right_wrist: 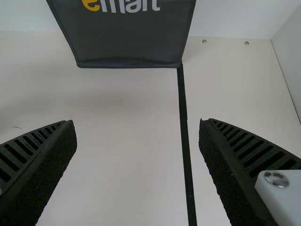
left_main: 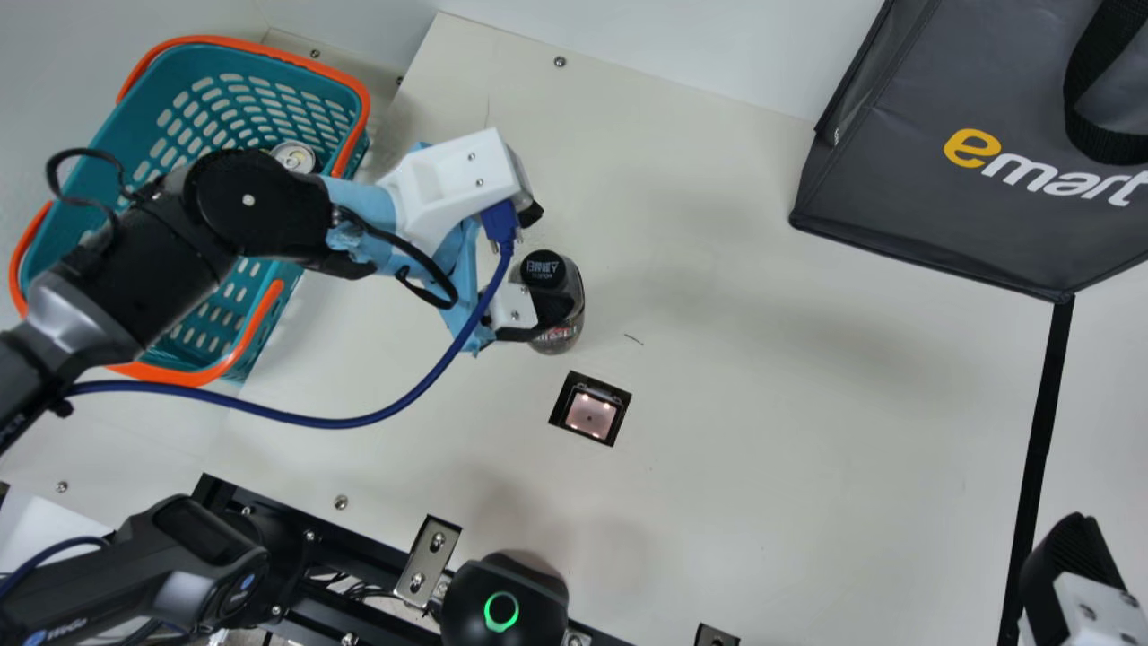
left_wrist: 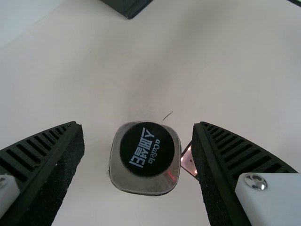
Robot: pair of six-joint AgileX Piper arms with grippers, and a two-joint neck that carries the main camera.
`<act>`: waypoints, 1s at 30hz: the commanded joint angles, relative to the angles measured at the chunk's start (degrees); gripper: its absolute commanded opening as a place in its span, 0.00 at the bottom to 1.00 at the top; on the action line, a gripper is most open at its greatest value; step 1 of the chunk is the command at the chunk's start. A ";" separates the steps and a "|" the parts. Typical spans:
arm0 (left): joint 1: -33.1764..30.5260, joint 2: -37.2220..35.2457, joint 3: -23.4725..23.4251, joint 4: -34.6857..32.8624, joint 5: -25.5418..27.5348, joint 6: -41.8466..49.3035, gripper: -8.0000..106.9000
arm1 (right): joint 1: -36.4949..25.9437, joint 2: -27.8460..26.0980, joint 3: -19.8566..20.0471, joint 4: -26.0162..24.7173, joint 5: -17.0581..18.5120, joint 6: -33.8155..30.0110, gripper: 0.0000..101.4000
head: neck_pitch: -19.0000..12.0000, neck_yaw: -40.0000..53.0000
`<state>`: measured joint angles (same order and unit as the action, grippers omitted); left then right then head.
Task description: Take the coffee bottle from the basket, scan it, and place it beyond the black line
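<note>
The cream table (left_main: 807,404) takes up most of the main view, pale and smooth, with screw heads near its far edge and a small dark scratch (left_main: 634,339) close to the middle. A white wall (left_main: 682,54) rises behind it at the top of the frame. At the upper left is a teal basket (left_main: 260,63) with orange handles and a can (left_main: 294,157) inside; at the upper right, a dark grey bag (left_main: 897,179). A black line (left_main: 1047,404) runs down the right side from the bag's lower corner, and a lit scanner window (left_main: 590,413) is set into the surface just below centre. The coffee bottle (left_main: 543,269) stands upright on the table near the centre, above the scanner window and to the left of the black line. It is dark, with a round black cap bearing pale lettering, squarish shoulders and a touch of red on its side. The left gripper (left_main: 544,262) is above it, and in the left wrist view its fingers are apart, with a gap on either side of the bottle. The right gripper (left_main: 1067,556) is at the lower right, its fingers also spread, with nothing between them.
</note>
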<state>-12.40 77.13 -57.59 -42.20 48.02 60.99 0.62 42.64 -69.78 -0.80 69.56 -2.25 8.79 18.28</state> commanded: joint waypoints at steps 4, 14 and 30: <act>0.14 -0.89 -1.46 0.85 0.19 -2.91 0.85 | 0.00 0.00 0.00 0.00 0.00 0.00 0.90 | -0.87 0.14; 0.29 -4.45 -1.67 5.35 -0.96 -10.78 0.85 | 0.00 0.00 0.00 0.00 0.00 0.00 0.90 | -0.87 0.14; 0.00 -10.63 -0.87 18.44 -4.14 -27.00 0.85 | 0.00 0.00 0.00 0.00 0.00 0.00 0.90 | -0.87 0.14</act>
<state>-12.30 66.73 -58.61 -25.48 44.04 35.99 0.62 42.64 -69.78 -0.80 69.56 -2.25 8.88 18.28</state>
